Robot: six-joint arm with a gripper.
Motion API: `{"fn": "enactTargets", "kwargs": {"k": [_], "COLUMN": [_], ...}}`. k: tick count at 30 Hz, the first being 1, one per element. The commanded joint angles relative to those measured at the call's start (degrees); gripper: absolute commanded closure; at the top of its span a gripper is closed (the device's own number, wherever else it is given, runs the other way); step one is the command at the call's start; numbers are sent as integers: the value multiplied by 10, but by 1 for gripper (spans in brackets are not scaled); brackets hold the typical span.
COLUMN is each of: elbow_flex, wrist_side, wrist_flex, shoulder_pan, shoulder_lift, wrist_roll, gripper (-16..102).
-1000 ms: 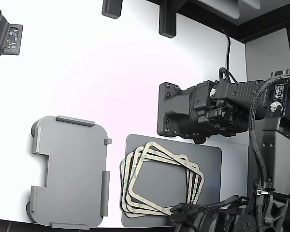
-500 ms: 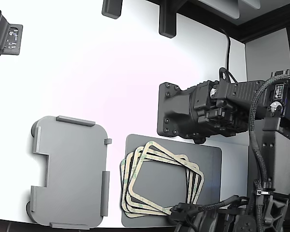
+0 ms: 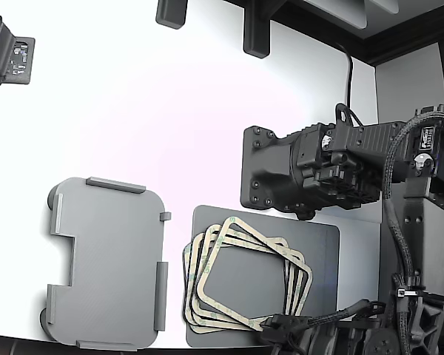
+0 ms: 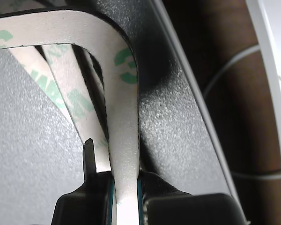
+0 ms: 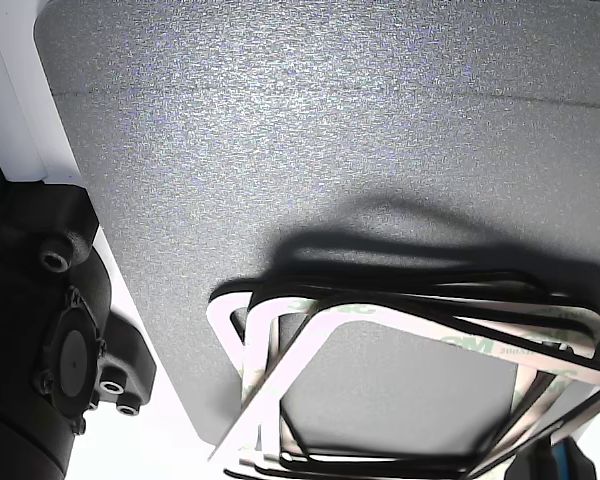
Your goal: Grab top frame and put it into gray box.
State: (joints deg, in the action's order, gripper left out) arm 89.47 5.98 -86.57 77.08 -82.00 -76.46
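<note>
1. The black gripper (image 4: pixel 126 199) is closed tight on the edge of the thin beige top frame (image 4: pixel 124 140) — in the wrist view one dark finger (image 4: pixel 91 187) sits on each side of the pale strip, pressing against it, with no gap showing.
2. In the exterior view that same frame (image 3: pixel 248 277) lies uppermost on a fanned stack of like beige frames (image 3: pixel 194 292), on a dark gray flat mat (image 3: pixel 318 244) at the lower centre of the picture; the gripper (image 3: pixel 277 325) meets it at the bottom edge.
3. Only the exterior view shows the light gray shallow plastic box (image 3: pixel 107 262) — it sits at lower left, just beside the stack, with nothing in it.
4. The other view shows the frame's corner (image 5: pixel 280 370) raised off the mat's grained surface (image 5: pixel 330 130), a shadow beneath it.
5. The wrist view and the other view show green patches on the frames.
</note>
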Motion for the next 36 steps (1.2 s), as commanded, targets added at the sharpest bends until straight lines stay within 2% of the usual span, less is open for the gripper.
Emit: {"fn": "enactTargets", "kwargs": {"k": [1,10,16,23,28,36], "elbow_flex": [-25,-137,-200,-225,-223,-194], "wrist_side": [9,36,39,122,217,214], "wrist_flex": [-7,-79,-82,-75,-83,-83], "shoulder_pan": [-4,-15,-57,-80,-91,-177], "shoulder_lift": [-20,-25,-57,-103,-126,-161], "wrist_roll": [-2,62,144,369,653,868], "gripper": [96,97,97,97,97,97]}}
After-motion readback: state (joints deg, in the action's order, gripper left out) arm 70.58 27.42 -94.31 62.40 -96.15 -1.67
